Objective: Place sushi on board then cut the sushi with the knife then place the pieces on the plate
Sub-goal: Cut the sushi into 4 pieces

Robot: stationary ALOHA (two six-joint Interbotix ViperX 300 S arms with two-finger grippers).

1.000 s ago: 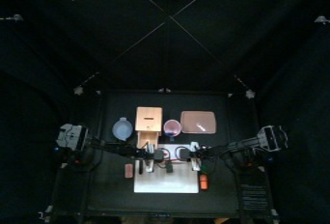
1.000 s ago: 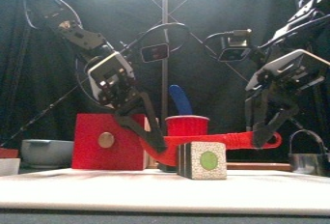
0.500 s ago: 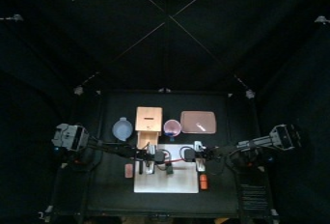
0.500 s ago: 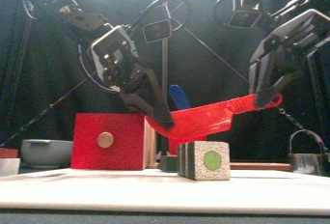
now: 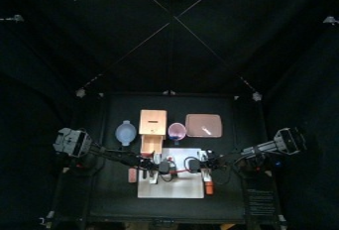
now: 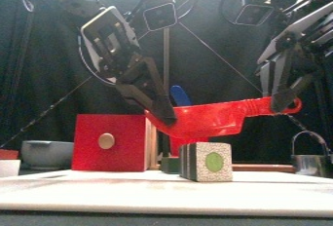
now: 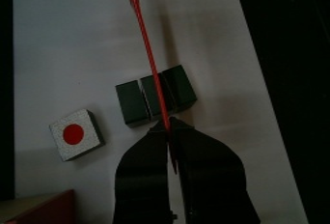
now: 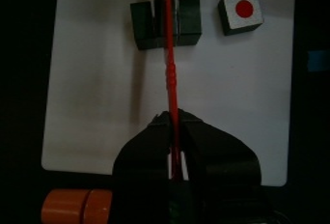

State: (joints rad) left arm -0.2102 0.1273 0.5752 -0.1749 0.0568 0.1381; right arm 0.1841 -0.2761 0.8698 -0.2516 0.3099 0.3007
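Observation:
A red toy knife (image 6: 208, 119) hangs level above the white cutting board (image 6: 78, 193), held at both ends. My left gripper (image 6: 159, 121) is shut on its blade end and my right gripper (image 6: 277, 101) is shut on its handle end. Below it on the board stands the sushi roll (image 6: 204, 161), end-on with a green centre. In the left wrist view the knife (image 7: 149, 54) runs as a thin line over three dark green blocks (image 7: 154, 95). A separate piece with a red dot (image 7: 75, 133) lies flat beside them. The right wrist view shows the same blocks (image 8: 165, 20) under the knife.
Behind the board stand the wooden box (image 6: 111, 142) with its red front, the blue-grey bowl (image 6: 47, 153) at the left and a blue knife (image 6: 180, 95). The pink tray (image 5: 203, 125) lies at the back right. An orange toy (image 5: 208, 186) sits just off the board's right edge.
Both grippers have risen together with the red knife, from low behind the sushi roll to well above it. The sushi pieces have not moved.

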